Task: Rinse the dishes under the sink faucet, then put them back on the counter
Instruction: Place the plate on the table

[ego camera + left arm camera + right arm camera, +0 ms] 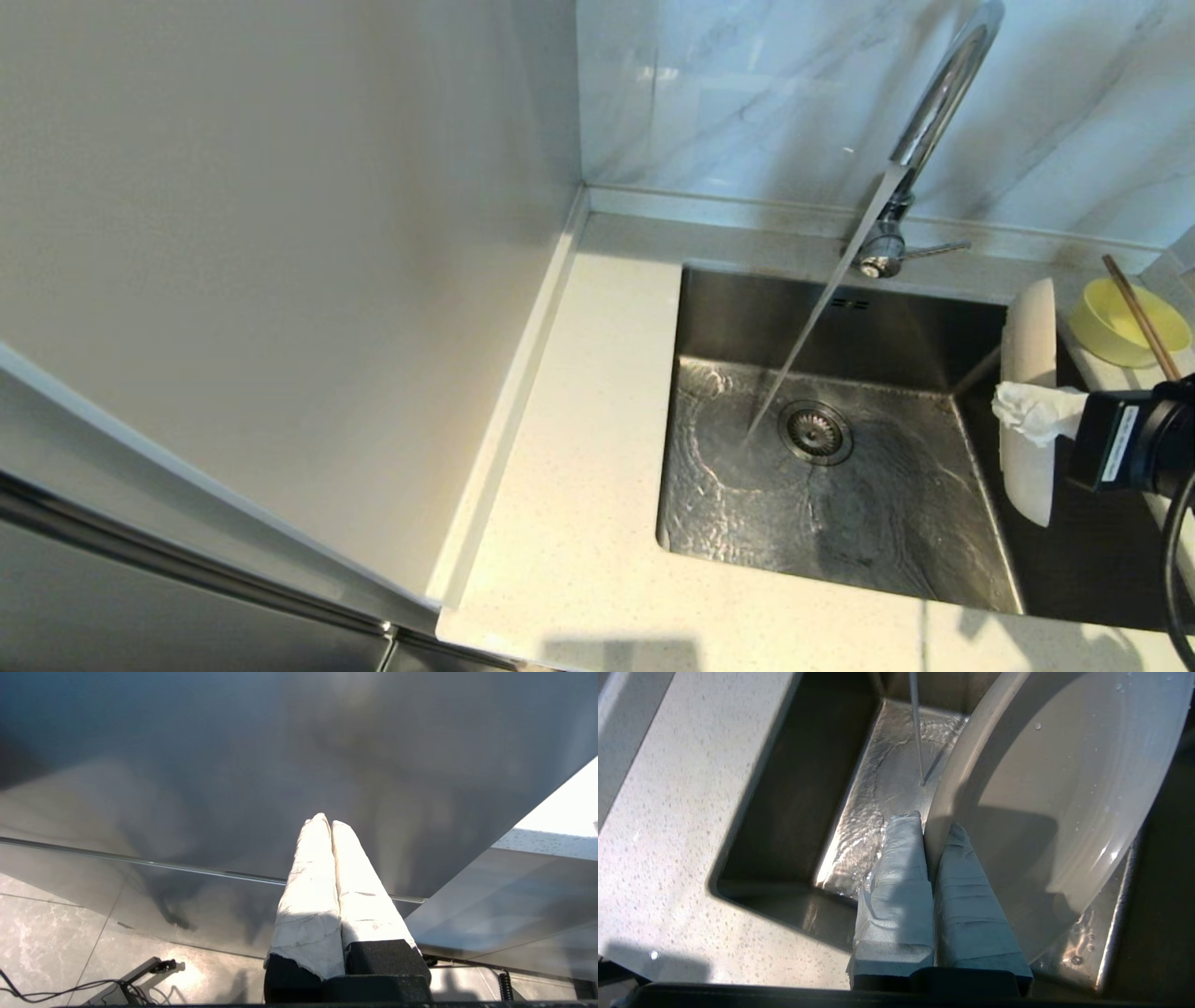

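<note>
While water runs from the faucet (938,103) into the sink (747,448), my right gripper (930,830) pinches the plate (1029,392) on edge at the sink's right side; arm cut off by frame. Bowl (1120,327) w/ chopstick (1141,315) sits on counter (579,485). Left gripper (329,823) clenched on nothing, parked low.

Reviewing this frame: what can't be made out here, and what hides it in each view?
- Curved chrome faucet: its top is cut off by the head view's upper edge.
- Right gripper, shut on the cream-white round plate: the plate's rim hides the fingertips' inner faces.
- Small pale-yellow bowl: its inside is partly hidden behind the brown wooden chopstick.
- Left gripper: absent from the head view, shut, facing a blurred grey panel.
</note>
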You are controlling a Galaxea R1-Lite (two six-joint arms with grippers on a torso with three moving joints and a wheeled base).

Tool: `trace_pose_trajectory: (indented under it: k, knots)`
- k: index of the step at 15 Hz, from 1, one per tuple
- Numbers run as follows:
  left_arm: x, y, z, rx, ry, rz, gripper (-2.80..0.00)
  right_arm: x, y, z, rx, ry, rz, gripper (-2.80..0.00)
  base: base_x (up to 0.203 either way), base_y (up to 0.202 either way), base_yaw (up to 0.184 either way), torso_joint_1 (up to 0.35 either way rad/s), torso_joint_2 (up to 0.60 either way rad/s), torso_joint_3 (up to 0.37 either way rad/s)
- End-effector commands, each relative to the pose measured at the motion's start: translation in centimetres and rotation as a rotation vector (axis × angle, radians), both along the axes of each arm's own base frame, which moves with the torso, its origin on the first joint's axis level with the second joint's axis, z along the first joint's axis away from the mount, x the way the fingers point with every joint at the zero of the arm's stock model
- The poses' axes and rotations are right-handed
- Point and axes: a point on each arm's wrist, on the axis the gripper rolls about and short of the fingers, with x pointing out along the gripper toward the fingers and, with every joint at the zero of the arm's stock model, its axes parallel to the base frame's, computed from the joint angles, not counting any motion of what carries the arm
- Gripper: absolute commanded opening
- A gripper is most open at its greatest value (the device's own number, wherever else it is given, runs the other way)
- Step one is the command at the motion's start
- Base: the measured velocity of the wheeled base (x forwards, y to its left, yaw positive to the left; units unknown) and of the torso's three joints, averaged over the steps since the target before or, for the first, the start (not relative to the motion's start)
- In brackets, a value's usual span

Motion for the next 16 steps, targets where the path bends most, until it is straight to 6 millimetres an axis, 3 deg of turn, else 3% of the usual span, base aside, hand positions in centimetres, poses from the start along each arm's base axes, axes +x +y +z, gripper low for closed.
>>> trace_pose_trajectory:
  k: [1,3,5,7,8,10,12,14,16]
  knots:
    - [0.0,0.0,0.0,0.000,0.000,0.000,-2.80,-0.4,-0.2,2.5,0.026,-0.075,-0.008,-2.80,0.000,0.000,0.000,0.000,0.00,0.000]
    - [0.0,0.0,0.0,0.000,0.000,0.000,-2.80,-1.0,-0.4,3.4,0.030,-0.084,-0.010,-2.80,0.000,0.000,0.000,0.000,0.00,0.000]
    - [0.0,0.0,0.0,0.000,0.000,0.000,-2.80,-1.7,-0.8,1.0,0.005,-0.013,-0.025,-2.80,0.000,0.000,0.000,0.000,0.00,0.000]
    - [0.0,0.0,0.0,0.000,0.000,-0.001,-2.80,-3.2,-1.2,0.6,-0.011,0.005,-0.042,-2.80,0.000,0.000,0.000,0.000,0.00,0.000]
    - [0.0,0.0,0.0,0.000,0.000,0.000,-2.80,-3.6,-1.3,-0.5,-0.029,0.049,-0.048,-2.80,0.000,0.000,0.000,0.000,0.00,0.000]
    - [0.0,0.0,0.0,0.000,0.000,0.000,-2.80,-3.7,-1.5,-0.1,-0.044,0.035,-0.086,-2.80,0.000,0.000,0.000,0.000,0.00,0.000]
    - [0.0,0.0,0.0,0.000,0.002,0.000,-2.80,-3.9,-2.4,0.4,-0.268,0.037,-0.176,-2.80,0.000,0.000,0.000,0.000,0.00,0.000]
    - [0.0,0.0,0.0,0.000,0.000,0.000,-2.80,-4.6,-3.5,-1.3,-0.476,0.112,-0.224,-2.80,0.000,0.000,0.000,0.000,0.00,0.000]
    - [0.0,0.0,0.0,0.000,0.000,0.000,-2.80,-5.0,-4.1,-2.4,-0.542,0.176,-0.250,-2.80,0.000,0.000,0.000,0.000,0.00,0.000]
